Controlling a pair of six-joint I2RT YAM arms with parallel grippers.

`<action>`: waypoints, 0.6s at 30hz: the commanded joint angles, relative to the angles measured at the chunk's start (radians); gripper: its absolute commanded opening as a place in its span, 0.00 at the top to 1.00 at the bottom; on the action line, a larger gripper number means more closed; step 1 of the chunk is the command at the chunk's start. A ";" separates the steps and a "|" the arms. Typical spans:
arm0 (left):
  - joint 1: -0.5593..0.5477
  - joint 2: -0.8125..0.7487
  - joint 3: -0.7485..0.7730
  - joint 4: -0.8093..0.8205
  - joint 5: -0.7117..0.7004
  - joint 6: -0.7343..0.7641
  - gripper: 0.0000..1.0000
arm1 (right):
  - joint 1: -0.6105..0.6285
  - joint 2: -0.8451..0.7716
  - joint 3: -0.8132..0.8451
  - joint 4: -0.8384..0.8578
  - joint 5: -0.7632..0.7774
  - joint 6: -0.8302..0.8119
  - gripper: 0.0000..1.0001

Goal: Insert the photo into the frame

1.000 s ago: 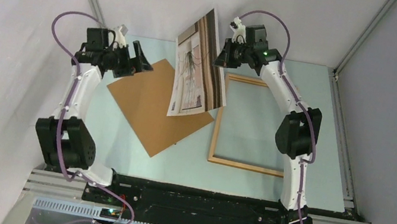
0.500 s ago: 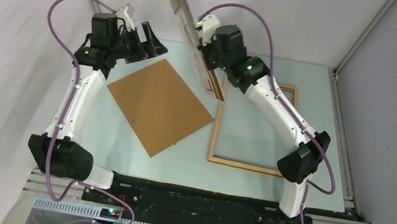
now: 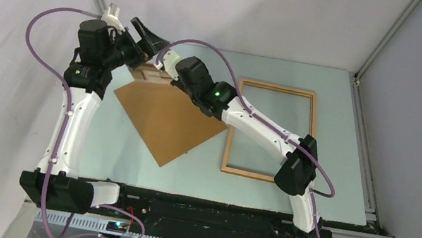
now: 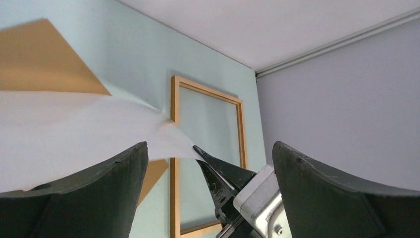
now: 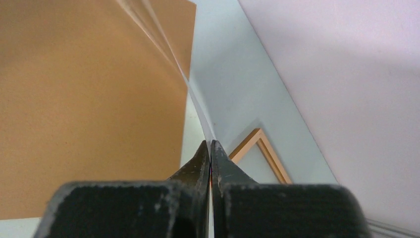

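My right gripper is shut on one edge of the photo and holds it in the air over the far corner of the brown board. From above, only a small striped piece of the print shows. In the right wrist view the photo runs edge-on away from the right gripper. My left gripper is open, and the photo's white back and the right gripper's tips sit beyond its jaws, lower down, without touching them. The frame lies flat on the table at the right, with nothing inside it.
A plain brown backing board lies flat left of the frame, one corner close to the frame's left moulding. The enclosure walls stand close behind both grippers. The right arm stretches across the frame.
The right arm has swung left with the photo, from beside the frame's far corner to over the board's far corner. The left gripper has risen and turned toward it.
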 commanded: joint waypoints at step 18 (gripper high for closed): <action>0.152 -0.046 -0.066 0.025 0.045 -0.111 0.00 | -0.061 0.083 0.121 -0.056 -0.045 0.065 1.00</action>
